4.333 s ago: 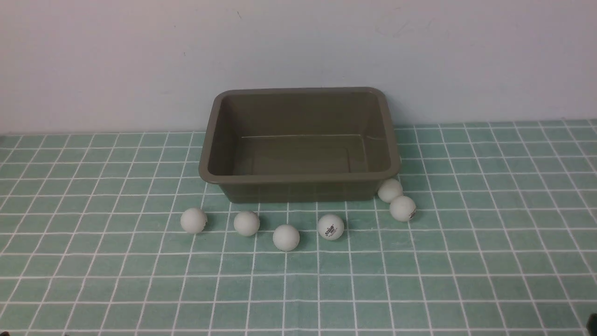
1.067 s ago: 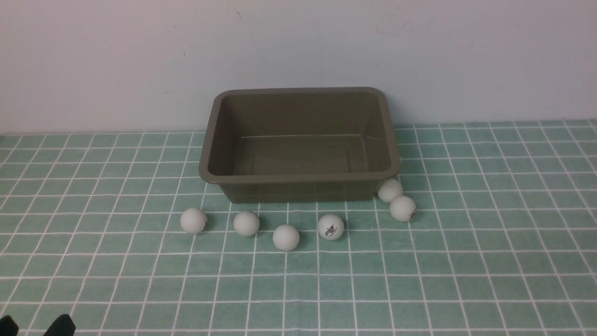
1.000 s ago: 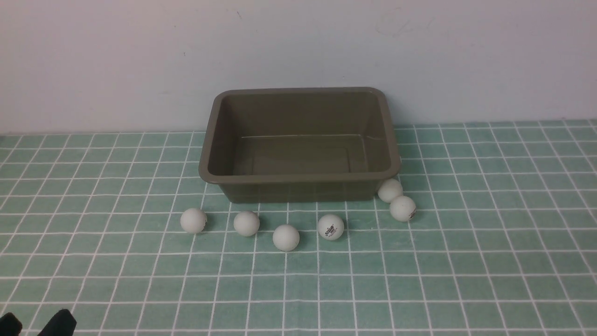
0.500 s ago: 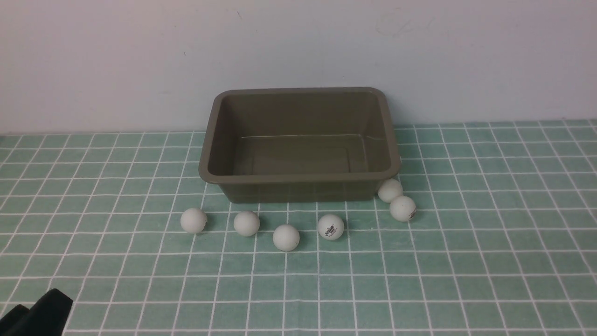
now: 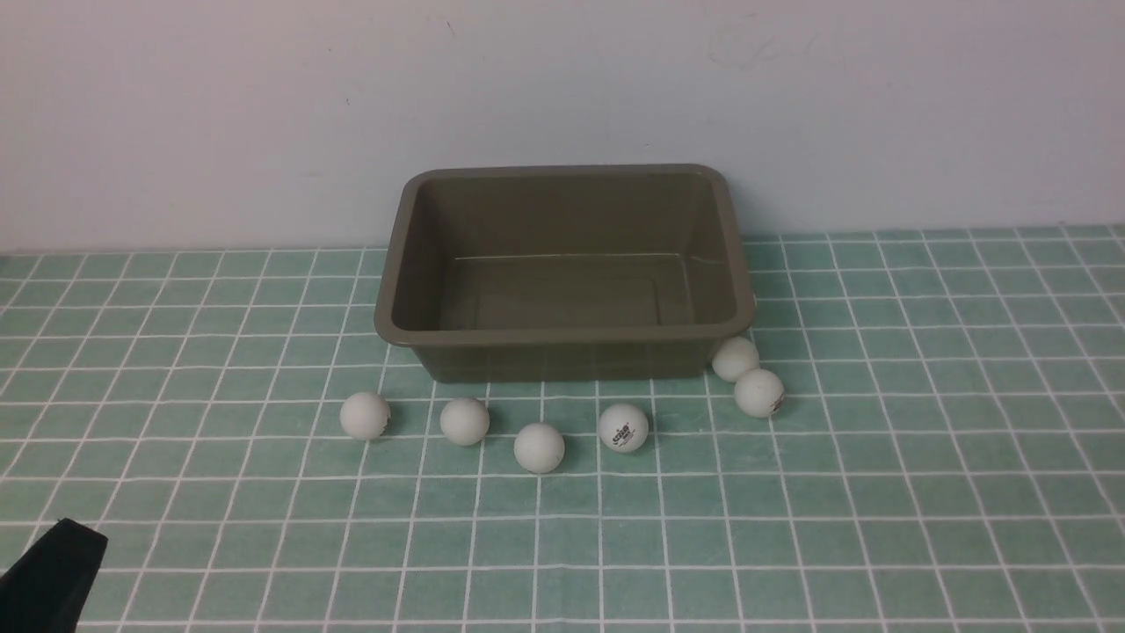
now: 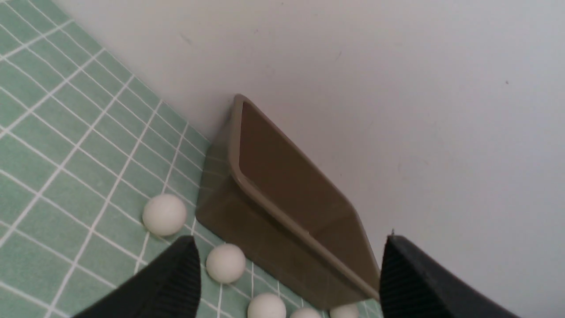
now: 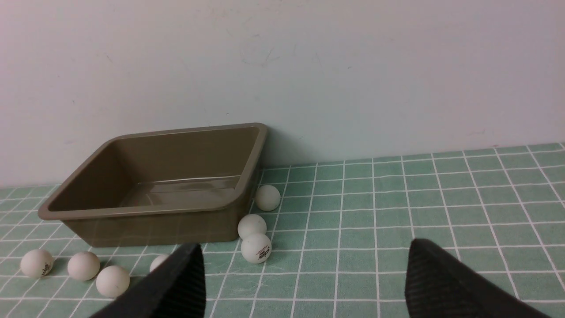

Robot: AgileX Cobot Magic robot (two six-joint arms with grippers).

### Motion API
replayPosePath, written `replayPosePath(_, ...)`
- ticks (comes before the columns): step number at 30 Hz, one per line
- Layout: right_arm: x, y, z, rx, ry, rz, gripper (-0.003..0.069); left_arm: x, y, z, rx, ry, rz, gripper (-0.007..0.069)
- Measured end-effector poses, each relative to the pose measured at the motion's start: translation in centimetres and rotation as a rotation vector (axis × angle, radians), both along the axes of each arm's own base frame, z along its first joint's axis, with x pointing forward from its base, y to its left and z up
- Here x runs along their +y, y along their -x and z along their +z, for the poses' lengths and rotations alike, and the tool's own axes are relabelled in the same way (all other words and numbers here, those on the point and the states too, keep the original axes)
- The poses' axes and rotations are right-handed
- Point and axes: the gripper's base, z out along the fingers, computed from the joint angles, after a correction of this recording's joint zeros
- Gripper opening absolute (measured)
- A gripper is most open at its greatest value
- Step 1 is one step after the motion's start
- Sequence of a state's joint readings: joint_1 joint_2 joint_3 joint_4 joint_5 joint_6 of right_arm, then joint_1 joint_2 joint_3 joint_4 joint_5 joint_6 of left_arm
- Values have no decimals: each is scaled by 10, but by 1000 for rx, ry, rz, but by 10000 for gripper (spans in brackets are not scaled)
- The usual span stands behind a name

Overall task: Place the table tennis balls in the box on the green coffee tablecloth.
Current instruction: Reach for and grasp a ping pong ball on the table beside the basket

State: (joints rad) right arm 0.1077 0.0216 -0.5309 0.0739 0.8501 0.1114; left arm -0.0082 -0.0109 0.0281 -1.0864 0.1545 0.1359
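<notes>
The olive-brown box (image 5: 562,335) stands empty on the green coffee tablecloth (image 5: 879,457), against the wall. Several white table tennis balls lie on the cloth in front of it: a row from the leftmost ball (image 5: 365,415) to a logo ball (image 5: 623,427), and a pair (image 5: 759,392) at the box's front right corner. The right wrist view shows one more ball (image 7: 267,197) beside the box's right wall. My left gripper (image 5: 53,576) shows at the bottom left corner; in its wrist view (image 6: 290,238) it is open and empty. My right gripper (image 7: 305,245) is open and empty, out of the front view.
A plain pale wall runs right behind the box (image 6: 287,221). The cloth stretches wide to the left and right of the box (image 7: 132,211) and in front of the balls.
My left gripper has come up into the front view at the bottom left corner and moved further in. The balls and the box have not moved.
</notes>
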Motion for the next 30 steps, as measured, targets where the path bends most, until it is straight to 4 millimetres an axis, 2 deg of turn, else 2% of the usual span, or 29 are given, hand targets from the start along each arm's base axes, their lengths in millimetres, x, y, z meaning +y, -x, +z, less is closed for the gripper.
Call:
replayPosePath(6, 0, 0, 0, 3, 0, 0, 547, -9, 2, -4, 32, -93, -107, 492)
replayPosePath(9, 0, 0, -1, 9, 1, 0, 547, -17, 6, 2, 22, -149, -196, 492)
replayPosePath(15, 0, 0, -1, 16, 2, 1, 547, -32, 22, 46, -98, -323, -377, 492)
replayPosePath(18, 0, 0, -2, 21, 2, 1, 547, -34, 21, 67, -104, -423, -401, 492)
replayPosePath(21, 0, 0, -3, 29, 3, 2, 547, -32, 8, 80, -12, -573, -419, 492)
replayPosePath(25, 1, 1, -3, 33, -4, 7, 547, -26, -24, 90, 161, -738, -448, 492)
replayPosePath(30, 3, 2, -6, 68, -16, 30, 547, -20, -91, 112, 333, -867, -501, 492)
